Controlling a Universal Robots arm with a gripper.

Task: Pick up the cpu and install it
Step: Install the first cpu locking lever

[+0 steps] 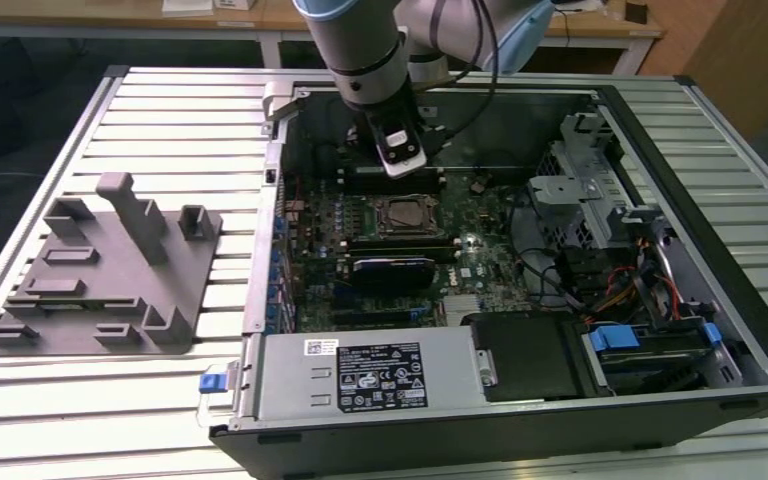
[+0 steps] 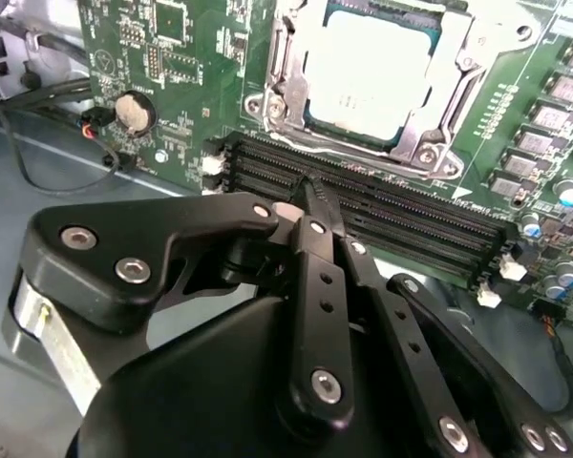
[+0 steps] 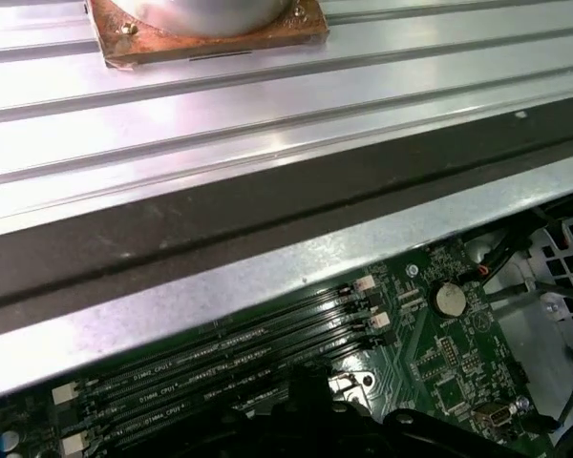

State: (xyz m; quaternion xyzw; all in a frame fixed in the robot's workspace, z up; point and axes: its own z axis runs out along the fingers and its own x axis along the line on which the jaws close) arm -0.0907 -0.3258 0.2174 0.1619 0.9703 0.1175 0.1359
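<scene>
Pincer [image 2: 310,196] fingers together, holding nothing | above memory slots [image 2: 382,205] | cpu [image 2: 377,67] seated in socket

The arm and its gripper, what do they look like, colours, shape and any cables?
In the exterior view the arm is a grey tube with light blue joint caps, and a black cable runs down beside it. A white-faced block sits at its wrist. In the second wrist view the gripper is matte black, built of flat linked bars joined by silver screws, narrowing to slim fingers, with a flat silver bar at its left side.

Grey tubular arm [image 1: 364,45], black linked fingers [image 2: 315,286] with silver screws
</scene>
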